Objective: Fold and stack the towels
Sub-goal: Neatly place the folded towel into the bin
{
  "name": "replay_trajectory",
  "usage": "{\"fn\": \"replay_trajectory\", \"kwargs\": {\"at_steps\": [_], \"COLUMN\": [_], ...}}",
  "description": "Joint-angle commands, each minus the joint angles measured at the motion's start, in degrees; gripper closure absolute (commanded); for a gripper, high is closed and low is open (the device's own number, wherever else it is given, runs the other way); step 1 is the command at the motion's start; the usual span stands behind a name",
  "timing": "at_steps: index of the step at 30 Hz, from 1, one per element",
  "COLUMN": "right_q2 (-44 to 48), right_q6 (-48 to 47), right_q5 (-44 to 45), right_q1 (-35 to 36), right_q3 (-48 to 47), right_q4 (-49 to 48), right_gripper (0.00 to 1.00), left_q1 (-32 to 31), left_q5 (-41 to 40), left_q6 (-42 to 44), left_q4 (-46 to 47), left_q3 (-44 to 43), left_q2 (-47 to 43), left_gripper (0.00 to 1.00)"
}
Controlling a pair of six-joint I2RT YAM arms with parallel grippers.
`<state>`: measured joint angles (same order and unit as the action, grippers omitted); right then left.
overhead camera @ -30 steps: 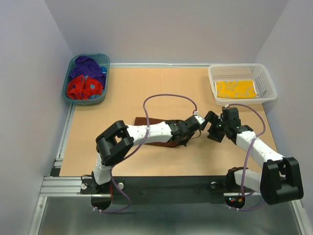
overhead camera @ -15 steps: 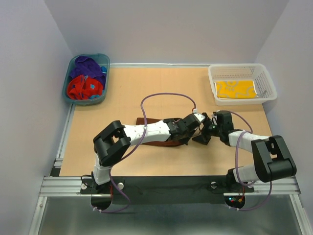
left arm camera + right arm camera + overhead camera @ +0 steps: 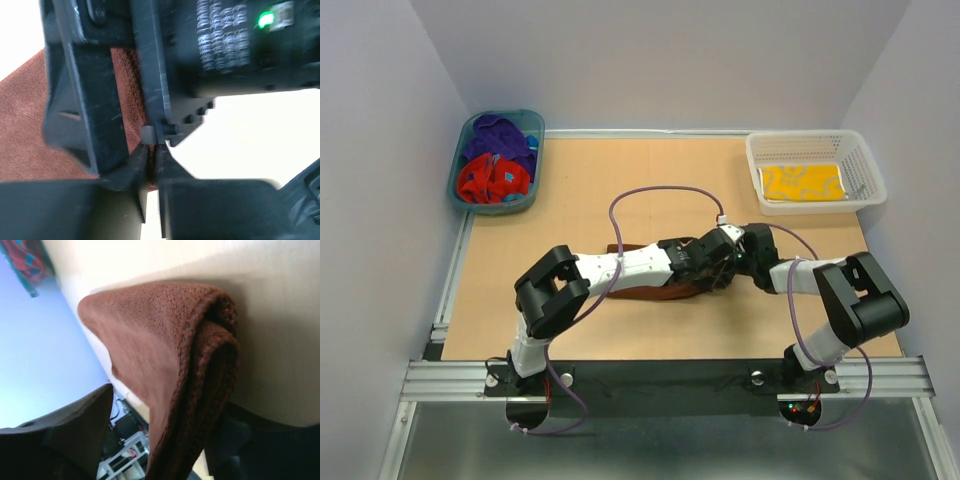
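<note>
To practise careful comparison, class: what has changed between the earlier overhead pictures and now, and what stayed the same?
The right end effector swung left from nearer the basket to the brown towel, its open jaws now straddling the folded edge beside the left end effector. Left arm barely shifted; tub towels and yellow towel stayed put.

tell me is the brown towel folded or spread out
Folded. In the right wrist view the brown towel is doubled over, its layers stacked at a rounded edge.

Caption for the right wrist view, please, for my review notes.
Right gripper, jaws apart, straddles the folded end of the brown towel lying on the table.
</note>
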<state>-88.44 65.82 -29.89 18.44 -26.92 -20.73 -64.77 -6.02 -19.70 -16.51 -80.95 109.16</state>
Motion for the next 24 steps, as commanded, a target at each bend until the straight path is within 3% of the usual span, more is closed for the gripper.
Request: {"fn": "replay_trajectory", "kwargs": {"at_steps": [1,4,7,8,13,18,21,24], "right_q2": [-0.5,0.2,0.2,0.1,-1.8,-4.9,-8.4,-12.0], "right_q6": [-4.9,-8.3,-14.6,-16.1,-27.9,-41.9,-48.8,-52.9], "right_q5": [6.2,8.7,11.4,11.8,17.9,27.1,33.8,37.5], "right_q1": [0.9,0.7,0.2,-0.4,-1.6,-1.7,-1.9,-2.0], "right_q3": [-3.3,-5.7,-9.2,-10.3,-19.9,-32.6,-42.8,-53.6], "right_q4": [6.1,10.3,16.1,17.5,30.6,43.7,51.5,57.5], "right_gripper": [0.43,0.68,0.95,0.99,1.0,1.0,0.99,1.0], "left_q1": [-0.1,0.5,2.3,3.1,9.3,21.6,29.6,35.1], "left_q5": [-0.3,-0.3,-0.1,0.2,4.8,8.5,6.5,-0.4], "left_q6": [-0.6,-0.7,-1.1,-1.5,-1.9,2.4,7.8,9.5], "left_q4": [2.9,4.1,4.8,5.0,7.3,4.8,2.1,3.6], "left_q3": [-4.7,-5.1,-3.4,-2.5,5.1,11.9,13.6,17.6], "left_q2": [0.8,-0.2,-3.3,-4.6,-15.7,-26.7,-30.2,-31.7], "left_gripper": [0.62,0.36,0.22,0.2,0.15,0.13,0.11,0.11]}}
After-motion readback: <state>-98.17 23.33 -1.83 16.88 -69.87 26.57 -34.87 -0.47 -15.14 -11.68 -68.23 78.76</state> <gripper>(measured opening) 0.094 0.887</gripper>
